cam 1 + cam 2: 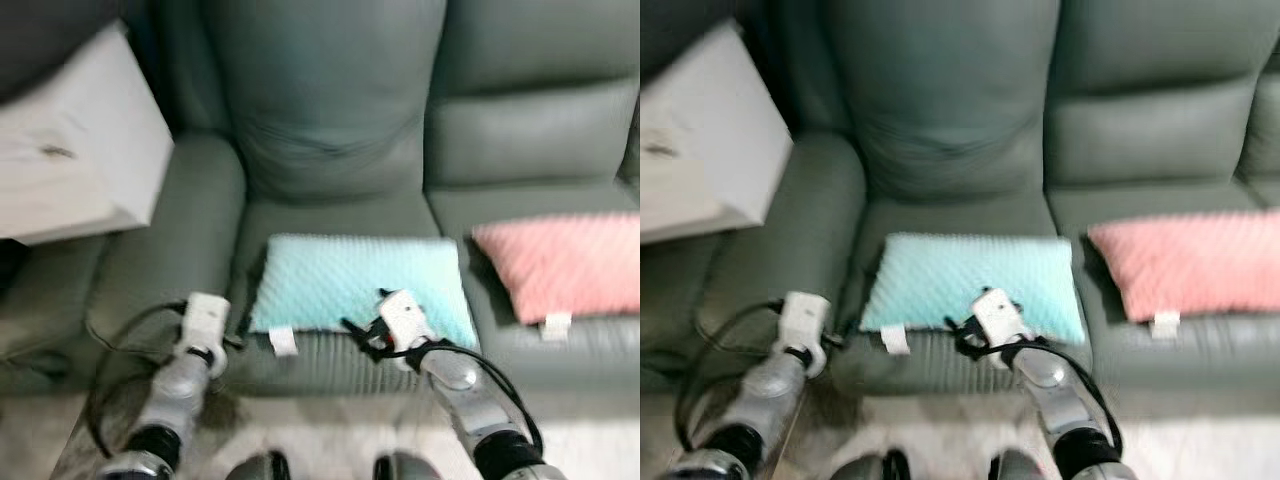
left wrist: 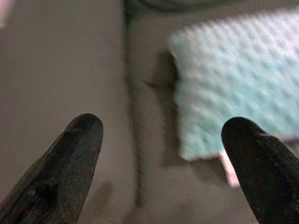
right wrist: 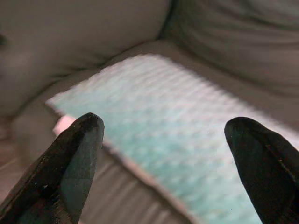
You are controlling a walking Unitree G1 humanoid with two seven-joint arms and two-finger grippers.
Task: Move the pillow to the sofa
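A light blue, dimpled pillow (image 1: 355,280) lies flat on the left seat of the grey-green sofa (image 1: 330,110), with a white tag at its front edge. My left gripper (image 2: 161,123) is open and holds nothing; it hovers off the pillow's left front corner (image 2: 233,93), near the armrest. My right gripper (image 3: 164,121) is also open and bare, just above the pillow's front edge (image 3: 177,135). From the head, the left wrist (image 1: 205,325) sits left of the pillow and the right wrist (image 1: 405,320) over its front right part.
A pink pillow (image 1: 560,265) lies on the seat to the right. A white wooden box-like piece (image 1: 70,150) stands over the sofa's left armrest (image 1: 185,230). Pale floor (image 1: 330,440) runs along the sofa's front. The head views are blurred.
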